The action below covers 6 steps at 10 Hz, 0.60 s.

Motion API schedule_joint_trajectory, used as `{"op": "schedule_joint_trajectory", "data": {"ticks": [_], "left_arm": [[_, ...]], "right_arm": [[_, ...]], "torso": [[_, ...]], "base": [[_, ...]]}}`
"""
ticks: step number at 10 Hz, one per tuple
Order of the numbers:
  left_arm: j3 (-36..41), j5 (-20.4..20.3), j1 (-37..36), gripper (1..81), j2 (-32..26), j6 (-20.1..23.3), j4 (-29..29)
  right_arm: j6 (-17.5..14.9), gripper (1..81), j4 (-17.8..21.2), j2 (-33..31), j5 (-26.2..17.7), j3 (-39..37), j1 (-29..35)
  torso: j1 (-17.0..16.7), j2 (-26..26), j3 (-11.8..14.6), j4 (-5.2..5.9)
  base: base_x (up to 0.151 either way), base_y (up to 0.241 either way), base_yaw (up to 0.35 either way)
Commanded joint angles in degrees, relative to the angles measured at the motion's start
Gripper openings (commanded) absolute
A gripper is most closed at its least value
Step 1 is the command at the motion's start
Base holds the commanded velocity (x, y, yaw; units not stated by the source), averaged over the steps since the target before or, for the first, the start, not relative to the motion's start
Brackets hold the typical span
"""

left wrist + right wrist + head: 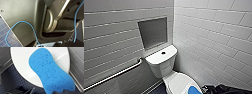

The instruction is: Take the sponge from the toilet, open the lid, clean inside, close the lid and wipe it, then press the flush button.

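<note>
Head view, going left to right past the toilet: grab rail on the tiled wall to its left, recessed niche just above the tank, flush button dead centre on the tank top, lid down. Sponge lying on the front of that lid.

Looks way bigger from the right wrist: flat on the glossy white, pores and all, one end reaching past the lid's rim over dark floor tiles. Right gripper hanging low by that end. Its jaws are wide apart.

Totally different from the left wrist: tucked against the robot's own grey shell, blue cable looping across. Left gripper: can't tell if apart, together or clamped.
</note>
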Motion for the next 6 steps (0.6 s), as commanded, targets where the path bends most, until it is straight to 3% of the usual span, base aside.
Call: {"op": "schedule_joint_trajectory", "data": {"ticks": [1, 2, 3, 4, 6], "left_arm": [[0.5, 4.5, 1.2, 81.1, 0.1, 0.2, 0.1], [0.5, 4.5, 1.2, 81.1, 0.2, 0.2, 0.1], [0.5, 4.5, 1.1, 81.1, 0.2, 0.2, 0.1], [0.4, 4.5, 1.1, 81.1, 0.2, 0.2, 0.1], [0.5, 4.5, 1.0, 81.1, 0.3, 0.2, 0.1]], "right_arm": [[0.1, 81.1, -0.7, -1.4, -6.5, -0.5, 10.7], [0.1, 81.1, -0.9, -1.2, -7.7, -0.3, 11.6], [0.1, 81.1, -2.3, -0.3, -9.3, -0.6, 12.9], [0.5, 81.1, -4.6, 1.1, -13.3, -2.2, 13.8], [1.4, 81.1, -7.4, 3.4, -15.1, -5.4, 13.9]], "torso": [[0.0, 0.0, -4.1, 0.00], [0.2, -0.4, -5.2, 0.00], [0.5, -0.9, -1.7, 0.00], [0.6, -1.0, -3.2, 0.00], [0.7, -1.1, -4.2, 0.00]], "base": [[0.000, 0.000, 0.000], [0.000, 0.000, 0.000], [0.000, 0.000, 0.000], [0.000, 0.000, 0.000], [0.000, 0.000, 0.000]]}}
